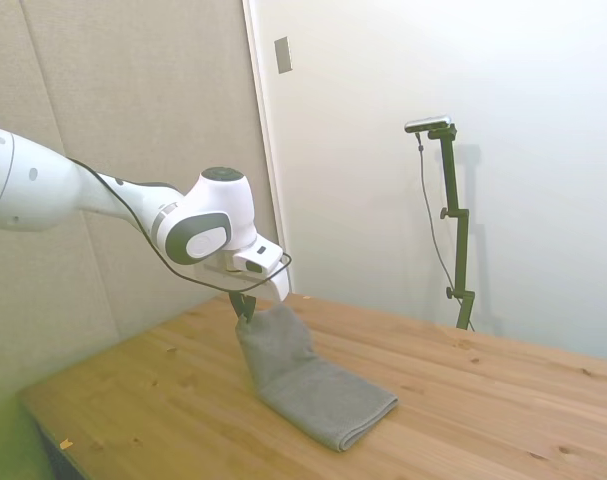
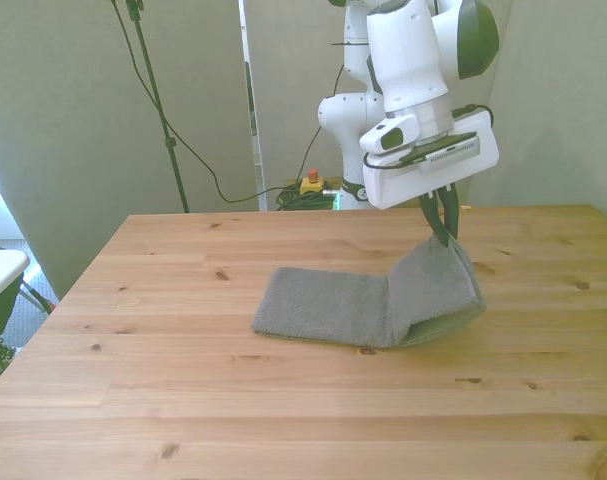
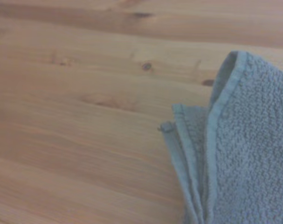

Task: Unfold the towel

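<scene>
Towel (image 2: 368, 305): grey terry cloth, lying on the wooden bench (image 2: 183, 400) near its middle. The part toward the front view's left rests flat on the boards; the part toward the front view's right is lifted clear, rising to a pinched corner.

End effector (image 2: 444, 234): closed on that raised corner, held above the bench, dark fingers pointing down.

Wrist view: layered hemmed edges of the towel (image 3: 234, 154) hang over bare planks (image 3: 76, 116).
</scene>
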